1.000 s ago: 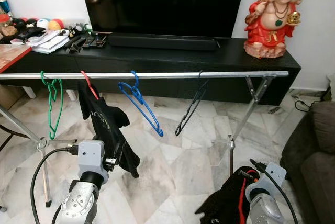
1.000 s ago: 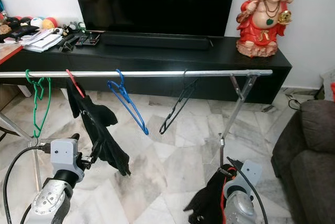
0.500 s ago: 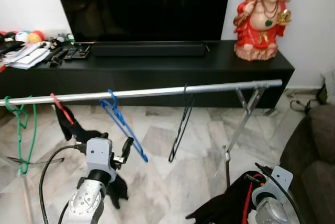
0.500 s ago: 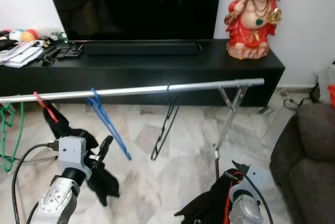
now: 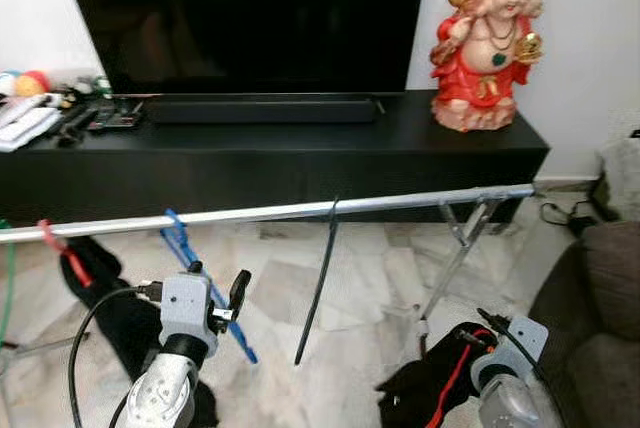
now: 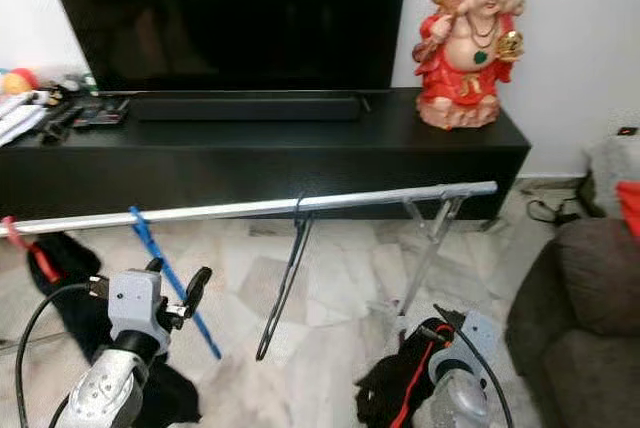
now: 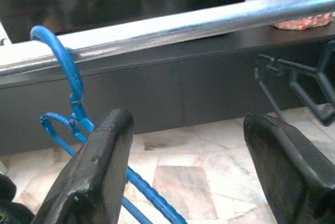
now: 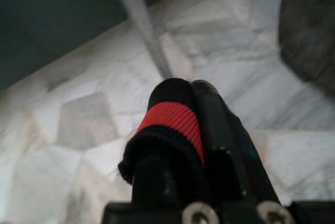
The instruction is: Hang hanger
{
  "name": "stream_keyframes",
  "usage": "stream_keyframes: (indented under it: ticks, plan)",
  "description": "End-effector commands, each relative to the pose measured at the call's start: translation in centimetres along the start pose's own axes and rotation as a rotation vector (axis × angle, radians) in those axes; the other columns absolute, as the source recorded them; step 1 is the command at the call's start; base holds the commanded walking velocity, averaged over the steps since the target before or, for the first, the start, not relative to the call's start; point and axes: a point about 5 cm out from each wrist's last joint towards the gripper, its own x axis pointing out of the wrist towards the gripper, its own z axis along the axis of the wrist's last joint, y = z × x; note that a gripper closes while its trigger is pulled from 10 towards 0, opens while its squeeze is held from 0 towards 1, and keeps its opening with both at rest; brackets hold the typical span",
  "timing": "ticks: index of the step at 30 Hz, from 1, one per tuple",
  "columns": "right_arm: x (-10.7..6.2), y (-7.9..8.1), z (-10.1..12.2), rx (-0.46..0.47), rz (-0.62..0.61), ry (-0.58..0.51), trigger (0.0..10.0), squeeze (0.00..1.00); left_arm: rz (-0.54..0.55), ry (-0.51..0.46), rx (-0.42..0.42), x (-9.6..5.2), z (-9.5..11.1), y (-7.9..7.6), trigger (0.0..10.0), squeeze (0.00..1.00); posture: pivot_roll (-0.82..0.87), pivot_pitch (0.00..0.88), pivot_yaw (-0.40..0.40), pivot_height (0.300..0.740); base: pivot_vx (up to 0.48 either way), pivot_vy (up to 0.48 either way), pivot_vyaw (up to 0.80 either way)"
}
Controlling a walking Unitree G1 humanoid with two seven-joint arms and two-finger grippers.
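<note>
Garment in play: black garment (image 5: 425,390) with red trim, held low at the robot's right, below the rail and near the floor. Right gripper (image 8: 193,124) has its fingers closed tight on a black-and-red ribbed fabric edge; no gap visible between the fingers in the right wrist view.

Silver rail (image 5: 300,210) runs across the scene in front of the black TV console (image 5: 300,153), supported at its right end by a crossed metal stand (image 5: 455,248). On the rail: a black hanger (image 5: 318,283) near the middle, seen edge-on, hanging down; a blue hanger (image 5: 205,283) to its left, tilted; a red hanger (image 5: 62,253) further left carrying a dark garment (image 5: 110,313).

Left gripper (image 7: 188,166) is raised just below the rail, beside the blue hanger. Fingers wide apart, nothing between them. In the left wrist view the blue hook sits over the rail and the blue wire passes close by one finger (image 7: 99,166); contact cannot be judged.

Background: large dark television (image 5: 250,13) on the console, red and gold laughing figurine (image 5: 482,43) at its right end, clutter (image 5: 50,113) at the left end. Marble floor (image 5: 380,278). Dark sofa (image 5: 600,318) at far right.
</note>
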Motion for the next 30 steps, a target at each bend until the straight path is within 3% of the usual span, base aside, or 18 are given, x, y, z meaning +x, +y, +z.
stream_keyframes:
  ticks: [1, 8, 9, 10, 11, 15, 18, 23, 30]
  plan:
    - [0.0, 0.8, -0.3, -0.014, 0.023, 0.003, 10.0, 0.0, 0.033, 0.009, 0.036, -0.5, -0.1, 0.7, 10.0, 0.0, -0.01, 0.049, 0.007, 0.74, 0.0, 0.0, 0.0]
    - [-0.1, 0.7, -0.4, -0.02, 0.023, 0.009, 10.0, 0.0, -0.002, 0.075, 0.025, 0.2, -0.3, 0.2, 10.0, 0.0, -0.01, 0.064, 0.002, 0.74, 0.0, 0.0, 0.0]
    - [0.0, 0.8, -0.3, -0.023, 0.023, 0.01, 10.0, 0.0, -0.016, 0.075, 0.054, 0.9, 0.0, 0.0, 10.0, 0.91, -0.01, 0.071, 0.001, 0.74, 0.0, 0.0, 0.0]
    - [0.0, 0.8, -0.3, -0.026, 0.025, 0.01, 10.0, 0.0, -0.016, 0.093, 0.062, 1.5, 0.0, -0.1, 10.0, 1.0, -0.01, 0.078, 0.002, 0.74, 0.0, 0.0, 0.0]
    - [0.0, 0.8, -0.3, -0.026, 0.025, 0.01, 10.0, 0.0, -0.016, 0.093, 0.062, 1.5, 0.0, -0.1, 10.0, 1.0, -0.01, 0.078, 0.002, 0.74, 0.0, 0.0, 0.0]
    - [0.1, 1.0, 0.0, -0.037, 0.032, 0.008, 10.0, 0.0, 0.05, 0.143, 0.002, 4.3, 0.9, -0.2, 10.0, 1.0, -0.01, 0.105, 0.001, 0.74, 0.0, 0.0, 0.0]
    - [0.2, 1.2, 0.1, -0.053, 0.039, 0.008, 10.0, 0.0, 0.112, 0.178, 0.046, 5.4, 1.7, 0.2, 10.0, 1.0, -0.02, 0.114, 0.006, 0.74, 0.0, 0.0, 0.0]
    - [0.3, 1.3, 0.3, -0.051, 0.038, 0.003, 10.0, 0.0, 0.174, 0.248, 0.06, 6.0, 2.3, 0.6, 10.0, 1.0, -0.02, 0.128, 0.009, 0.74, 0.0, 0.0, 0.0]
    - [0.3, 1.3, 0.4, -0.06, 0.041, 0.001, 10.0, 0.0, 0.231, 0.352, -0.043, 6.4, 1.0, 0.3, 10.0, 1.0, -0.02, 0.107, -0.002, 0.74, 0.0, 0.0, 0.0]
